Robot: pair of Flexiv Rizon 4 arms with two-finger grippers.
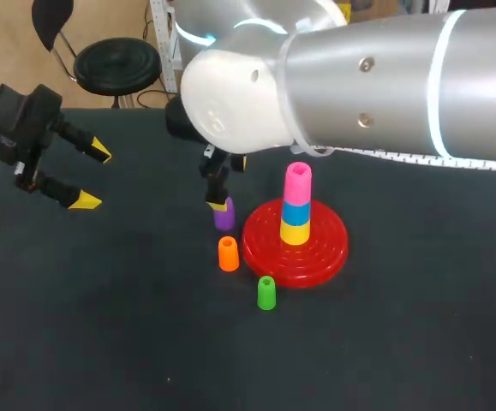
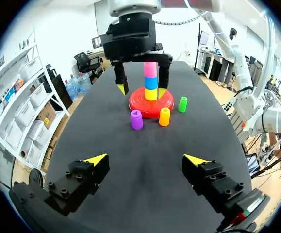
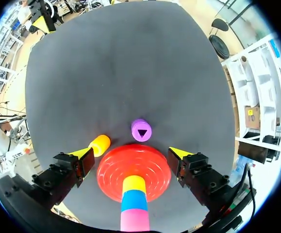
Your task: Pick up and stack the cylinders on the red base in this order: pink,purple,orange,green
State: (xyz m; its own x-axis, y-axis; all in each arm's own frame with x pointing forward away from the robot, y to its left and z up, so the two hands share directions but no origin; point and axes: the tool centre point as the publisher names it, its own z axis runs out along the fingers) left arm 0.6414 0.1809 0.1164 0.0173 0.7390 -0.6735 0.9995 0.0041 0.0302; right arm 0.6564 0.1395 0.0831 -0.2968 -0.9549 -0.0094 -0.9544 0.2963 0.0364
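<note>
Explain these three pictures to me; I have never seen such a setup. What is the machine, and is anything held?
It is a robot with two arms at a dark table. One picture looks down from above and behind; the round ones come from a camera on each wrist. The left arm is at the side; the right arm ends near the purple cylinder. Both arms' yellow-tipped jaws stand open and hold nothing. On the table stand a red base with yellow, blue and pink cylinders stacked on it and, beside it, an orange cylinder and a green cylinder.
</note>
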